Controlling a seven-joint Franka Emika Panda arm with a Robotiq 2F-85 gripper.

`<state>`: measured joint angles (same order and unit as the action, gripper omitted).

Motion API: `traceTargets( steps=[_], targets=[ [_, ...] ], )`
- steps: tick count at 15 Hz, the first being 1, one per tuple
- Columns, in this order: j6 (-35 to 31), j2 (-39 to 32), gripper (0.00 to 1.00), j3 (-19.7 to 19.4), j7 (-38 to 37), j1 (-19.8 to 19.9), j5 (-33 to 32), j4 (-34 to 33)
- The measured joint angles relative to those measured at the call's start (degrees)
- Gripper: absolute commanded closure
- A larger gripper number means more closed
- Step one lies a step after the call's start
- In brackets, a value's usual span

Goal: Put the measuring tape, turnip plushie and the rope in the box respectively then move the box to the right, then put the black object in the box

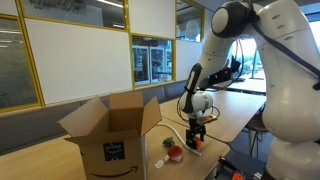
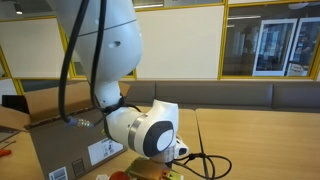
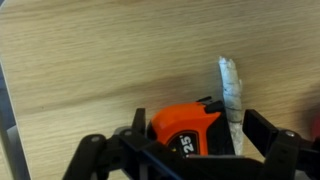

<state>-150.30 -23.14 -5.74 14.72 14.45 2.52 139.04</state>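
In the wrist view the orange and black measuring tape (image 3: 185,128) lies on the wooden table between the fingers of my open gripper (image 3: 195,140). The jaws stand either side of it without pressing on it. The white rope (image 3: 230,90) lies along the tape's right side, inside the right finger (image 3: 262,130). In an exterior view the gripper (image 1: 197,141) hangs low over the table, right of the open cardboard box (image 1: 110,135). The reddish turnip plushie (image 1: 174,152) lies between them. The black object is near the table edge.
The table edge (image 1: 225,150) runs close to the right of the gripper. In an exterior view the robot's wrist (image 2: 150,130) and a cable (image 2: 205,160) hide the work spot, with the box (image 2: 50,135) to the left. Glass walls stand behind.
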Motion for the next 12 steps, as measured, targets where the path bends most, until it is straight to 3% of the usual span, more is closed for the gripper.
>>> traceTargets(
  steps=[7, 8, 9, 11, 12],
  targets=[
    [-0.1, -1.4, 0.0, -0.1, -0.1, -0.2, -0.9, -1.2],
    [-0.2, -1.5, 0.25, -0.1, -0.1, -0.2, -1.1, -1.5],
    [-0.2, -1.6, 0.26, -0.1, -0.1, -0.2, -1.4, -1.8],
    [-0.3, -1.7, 0.39, -0.2, -0.1, -0.2, -1.9, -2.4],
    [-0.3, -1.7, 0.39, -0.3, -0.1, -0.2, -2.1, -2.6]
  ],
)
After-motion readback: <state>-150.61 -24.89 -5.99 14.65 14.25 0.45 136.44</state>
